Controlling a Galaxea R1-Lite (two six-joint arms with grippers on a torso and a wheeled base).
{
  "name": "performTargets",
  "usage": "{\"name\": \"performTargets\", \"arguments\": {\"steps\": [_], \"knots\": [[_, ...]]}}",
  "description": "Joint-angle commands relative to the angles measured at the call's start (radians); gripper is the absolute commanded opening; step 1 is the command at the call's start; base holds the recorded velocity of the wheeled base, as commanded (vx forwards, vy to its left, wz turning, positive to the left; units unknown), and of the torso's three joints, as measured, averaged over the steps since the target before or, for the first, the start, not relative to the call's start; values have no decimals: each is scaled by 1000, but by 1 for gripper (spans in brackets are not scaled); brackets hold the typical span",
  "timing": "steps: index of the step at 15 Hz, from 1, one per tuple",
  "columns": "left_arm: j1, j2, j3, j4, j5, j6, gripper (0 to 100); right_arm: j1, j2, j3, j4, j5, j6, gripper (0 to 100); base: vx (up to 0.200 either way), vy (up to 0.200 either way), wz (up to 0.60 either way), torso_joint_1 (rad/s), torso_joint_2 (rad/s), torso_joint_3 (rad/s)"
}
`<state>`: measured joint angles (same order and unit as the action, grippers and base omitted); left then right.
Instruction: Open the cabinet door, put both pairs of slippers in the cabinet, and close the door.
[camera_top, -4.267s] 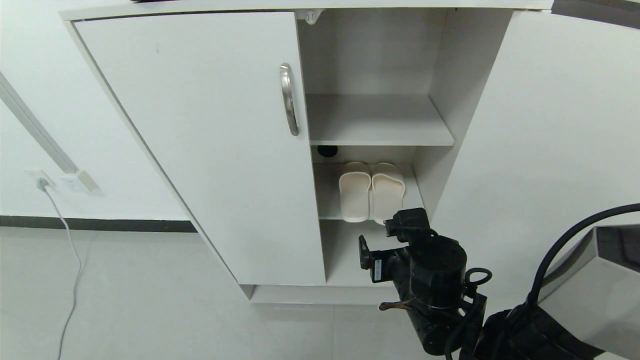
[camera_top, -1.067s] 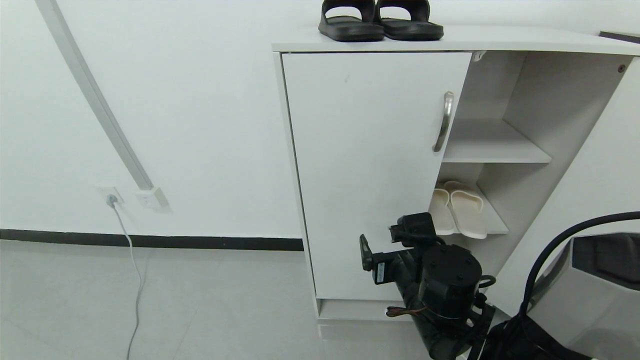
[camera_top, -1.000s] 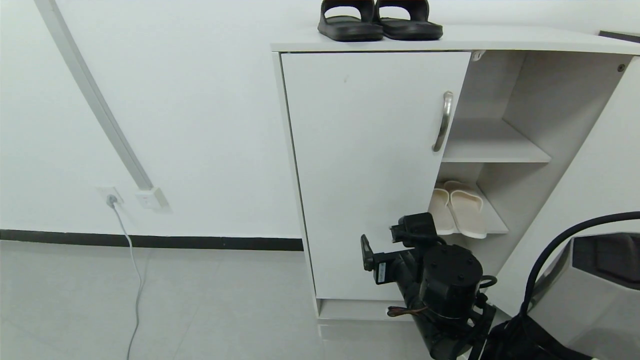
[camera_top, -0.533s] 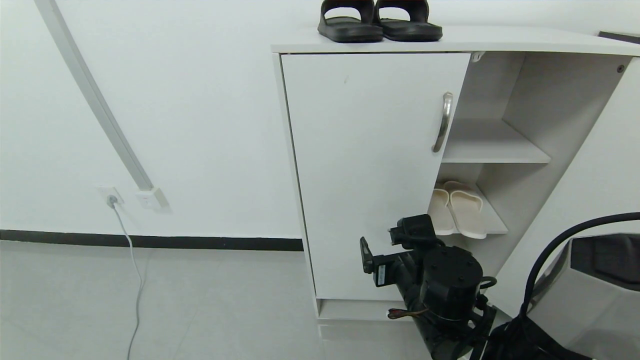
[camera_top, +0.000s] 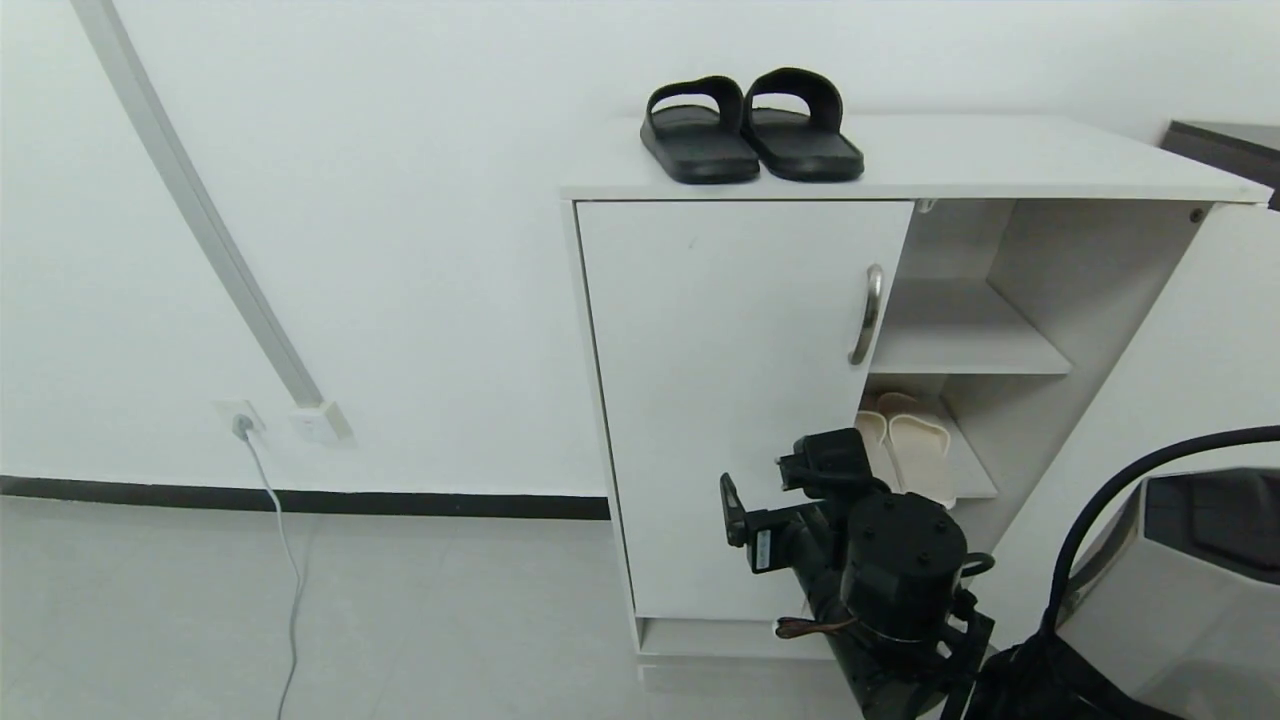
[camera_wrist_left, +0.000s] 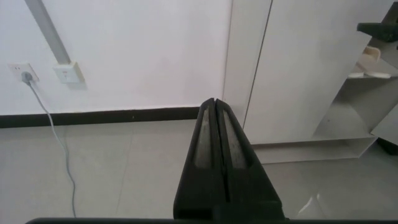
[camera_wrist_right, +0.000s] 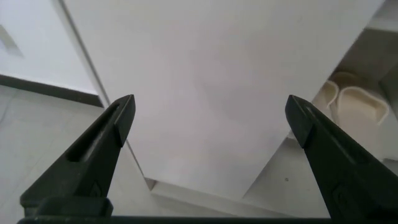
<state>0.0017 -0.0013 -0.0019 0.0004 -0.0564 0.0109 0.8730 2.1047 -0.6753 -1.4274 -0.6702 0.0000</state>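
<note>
Cam shifted. L tool (camera_wrist_left: 214, 106) closed, empty; R tool (camera_wrist_right: 209, 106) spread, empty. Head view: black slippers (camera_top: 752, 125) atop cabinet (camera_top: 1000, 160).

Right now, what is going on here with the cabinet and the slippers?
A two-armed robot is putting slippers away. The right door of the cabinet stands open. The cream slippers lie on a lower shelf inside, while the black slippers sit on the cabinet top, not yet stored. Neither tool holds anything: the right tool is open, facing the closed left door, and the left tool is shut.
</note>
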Motion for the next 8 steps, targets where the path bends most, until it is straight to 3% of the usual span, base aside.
{"name": "performTargets", "arguments": {"steps": [1,8], "knots": [[0,1,0,0,0,0,0,1,1,0,1,0,0,100,0,0,0,115,-456,-349],[0,1,0,0,0,0,0,1,6,2,-1,0,-6,100,0,0,0,141,-469,-335]]}}
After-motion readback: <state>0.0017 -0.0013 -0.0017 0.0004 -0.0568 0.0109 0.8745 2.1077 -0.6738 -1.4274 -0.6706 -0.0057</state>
